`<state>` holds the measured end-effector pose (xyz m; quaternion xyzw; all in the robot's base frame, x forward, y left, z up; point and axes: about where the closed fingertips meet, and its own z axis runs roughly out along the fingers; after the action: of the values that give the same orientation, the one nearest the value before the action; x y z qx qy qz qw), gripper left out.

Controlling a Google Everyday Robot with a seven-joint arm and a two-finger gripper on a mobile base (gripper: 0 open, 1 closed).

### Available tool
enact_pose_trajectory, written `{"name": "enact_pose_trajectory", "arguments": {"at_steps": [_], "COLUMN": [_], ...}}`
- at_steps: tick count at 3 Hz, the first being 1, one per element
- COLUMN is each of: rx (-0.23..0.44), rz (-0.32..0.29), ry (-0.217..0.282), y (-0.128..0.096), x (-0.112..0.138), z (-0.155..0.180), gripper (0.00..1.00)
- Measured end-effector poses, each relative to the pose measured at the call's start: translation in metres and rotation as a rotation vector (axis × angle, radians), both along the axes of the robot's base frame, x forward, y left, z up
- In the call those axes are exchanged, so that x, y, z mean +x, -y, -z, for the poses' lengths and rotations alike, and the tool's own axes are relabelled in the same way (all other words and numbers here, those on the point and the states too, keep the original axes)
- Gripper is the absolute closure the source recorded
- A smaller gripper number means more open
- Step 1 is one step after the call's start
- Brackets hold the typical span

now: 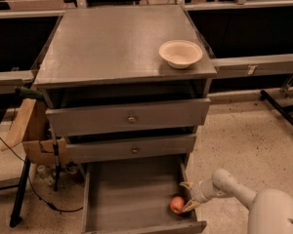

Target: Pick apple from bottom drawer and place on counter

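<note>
The apple (177,204), small and red-orange, lies in the bottom drawer (132,195) near its right front corner. The drawer is pulled out, a wide grey tray with low walls. My gripper (187,196) reaches in from the right over the drawer's right wall. Its two pale fingers are spread, one above and one just right of the apple, close to it but not closed on it. The counter (107,43) is the flat grey top of the cabinet, above.
A cream bowl (180,53) sits at the counter's right edge. Two upper drawers (129,116) with brass knobs are partly pulled out above the bottom one. A cardboard box (31,130) and a black stand with cables (24,189) are at the left. Speckled floor lies to the right.
</note>
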<state>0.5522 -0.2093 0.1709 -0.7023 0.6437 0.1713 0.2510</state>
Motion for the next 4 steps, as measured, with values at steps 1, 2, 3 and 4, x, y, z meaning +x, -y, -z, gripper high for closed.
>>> {"name": "enact_pose_trajectory", "arguments": {"at_steps": [1, 2, 3, 4], "rx": [-0.024, -0.086, -0.152, -0.194], "rz": [-0.022, -0.047, -0.054, -0.048], "ry": [-0.007, -0.019, -0.027, -0.006], "y": [-0.010, -0.024, -0.037, -0.045], "x": [-0.010, -0.022, -0.030, -0.030], "z": [-0.001, 0.000, 0.002, 0.003], "gripper": [0.23, 0.21, 0.21, 0.23]}}
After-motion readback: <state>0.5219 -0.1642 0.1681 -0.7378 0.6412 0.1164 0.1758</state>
